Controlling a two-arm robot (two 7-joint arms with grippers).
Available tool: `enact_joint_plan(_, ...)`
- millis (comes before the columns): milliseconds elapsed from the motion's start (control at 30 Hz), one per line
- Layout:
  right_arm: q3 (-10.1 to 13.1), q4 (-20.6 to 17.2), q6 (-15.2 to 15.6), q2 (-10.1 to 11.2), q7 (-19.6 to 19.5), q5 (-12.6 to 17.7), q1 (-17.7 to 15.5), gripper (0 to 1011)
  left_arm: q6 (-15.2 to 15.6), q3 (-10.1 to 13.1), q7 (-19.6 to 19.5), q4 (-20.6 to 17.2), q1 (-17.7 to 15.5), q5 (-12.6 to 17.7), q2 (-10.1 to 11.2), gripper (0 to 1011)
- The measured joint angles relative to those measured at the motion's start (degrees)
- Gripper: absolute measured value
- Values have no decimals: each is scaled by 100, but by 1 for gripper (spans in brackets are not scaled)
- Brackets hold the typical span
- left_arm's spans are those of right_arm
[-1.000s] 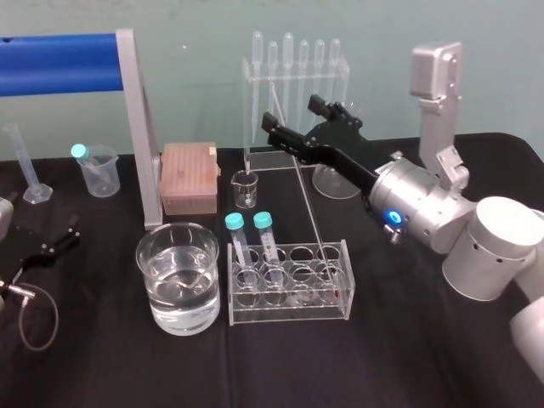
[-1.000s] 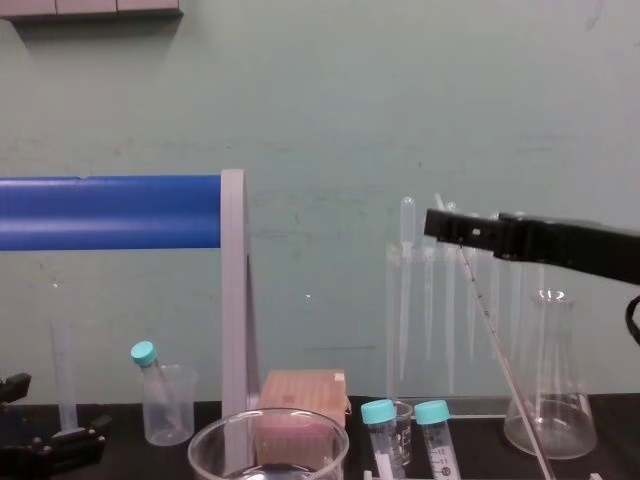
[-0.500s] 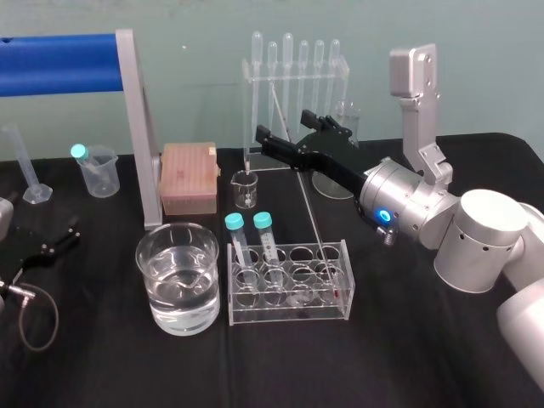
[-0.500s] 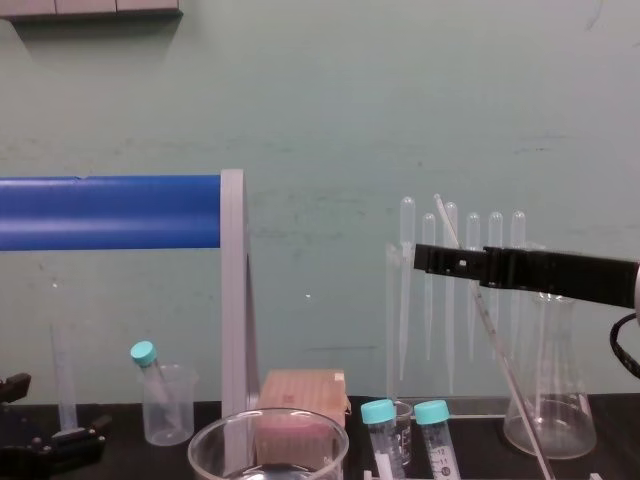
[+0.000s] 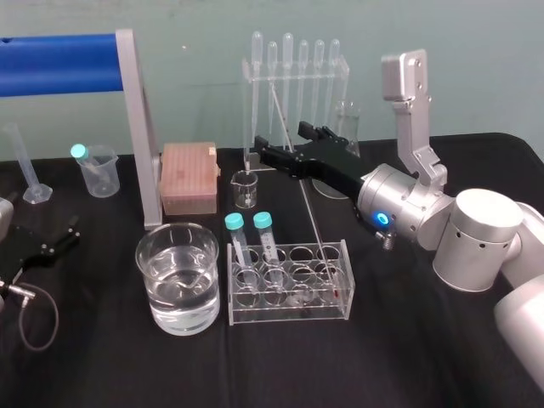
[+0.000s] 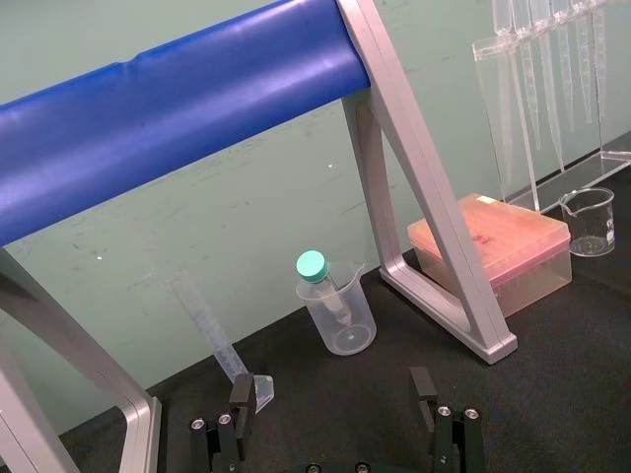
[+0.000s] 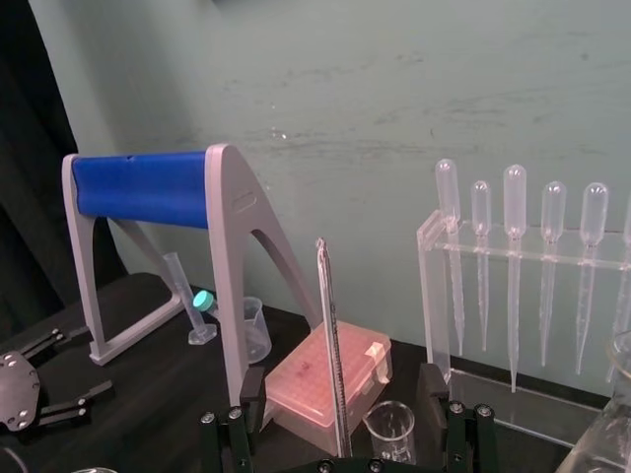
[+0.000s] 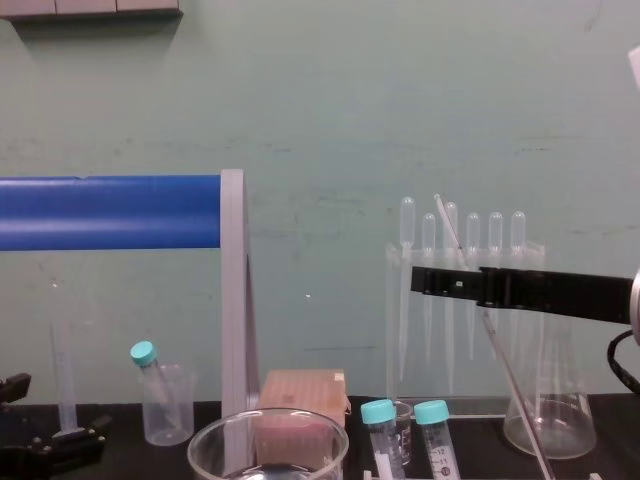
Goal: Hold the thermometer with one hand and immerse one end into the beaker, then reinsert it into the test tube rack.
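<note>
Right hand (image 5: 280,138) hovers at the surface's back edge, fingers spread wide either side of the thermometer (image 7: 331,335), which leans in the test tube rack (image 7: 431,296). Left gripper (image 6: 331,389) rests at the left edge, fingers apart.

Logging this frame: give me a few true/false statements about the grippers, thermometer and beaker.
1. The right gripper is open, with the thermometer standing between its fingers. True.
2. One end of the thermometer is dipped in the large beaker. False: it stands tilted off to the beaker's right, outside it.
3. The large beaker holds clear liquid. True.
4. The left gripper grips the measuring cylinder. False: it sits open and low at the table's left side, with nothing between its fingers.
5. Two teal-capped tubes stand in the low rack. True.
</note>
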Motion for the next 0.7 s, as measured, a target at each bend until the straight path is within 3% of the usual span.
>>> enact_joint_plan(700,-25,59,-10,-26,5,3,31,1002,0,0,0,0,0,0,0,1008)
